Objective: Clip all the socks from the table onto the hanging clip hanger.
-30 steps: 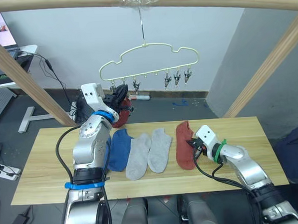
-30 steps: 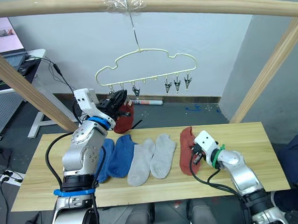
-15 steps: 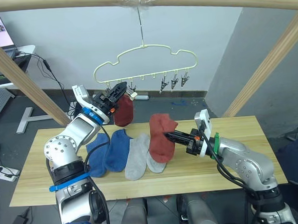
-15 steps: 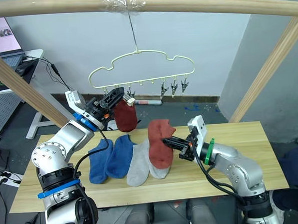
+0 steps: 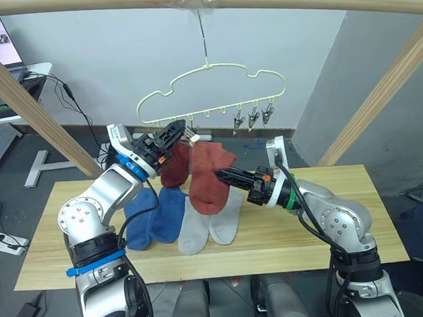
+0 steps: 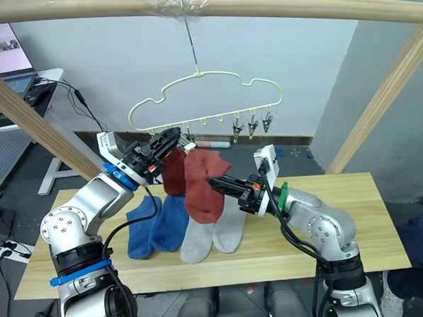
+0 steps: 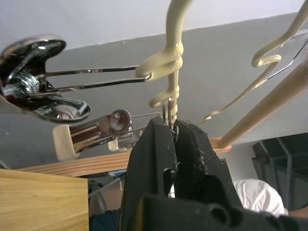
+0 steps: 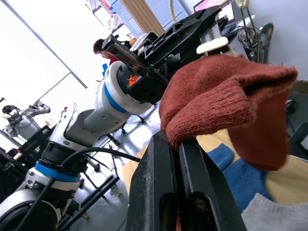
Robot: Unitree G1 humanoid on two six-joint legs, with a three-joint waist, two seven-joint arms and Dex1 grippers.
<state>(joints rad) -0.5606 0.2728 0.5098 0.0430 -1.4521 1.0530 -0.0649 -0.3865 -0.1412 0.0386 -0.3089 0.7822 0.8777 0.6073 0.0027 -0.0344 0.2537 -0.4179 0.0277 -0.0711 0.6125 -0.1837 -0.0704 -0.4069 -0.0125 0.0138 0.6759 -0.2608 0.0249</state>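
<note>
The right hand [image 5: 219, 174] is gripping a rust red sock [image 5: 207, 180] by its right side, long axis hanging vertical, below the clip hanger [image 5: 211, 93]. The left hand [image 5: 178, 127] is pinched shut on a grey clip [image 7: 169, 111] of that hanger, beside a second red sock [image 5: 175, 165]. Blue socks [image 5: 154, 215] and grey socks [image 5: 208, 226] are lying lengthwise on the tabletop [image 5: 329, 230] beneath the hanger.

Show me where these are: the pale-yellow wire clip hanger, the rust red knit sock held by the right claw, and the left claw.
pale-yellow wire clip hanger [image 5: 208, 63]: left eye view, top wire.
rust red knit sock [image 5: 207, 183]: left eye view, middle.
left claw [image 5: 176, 127]: left eye view, fingertips.
</note>
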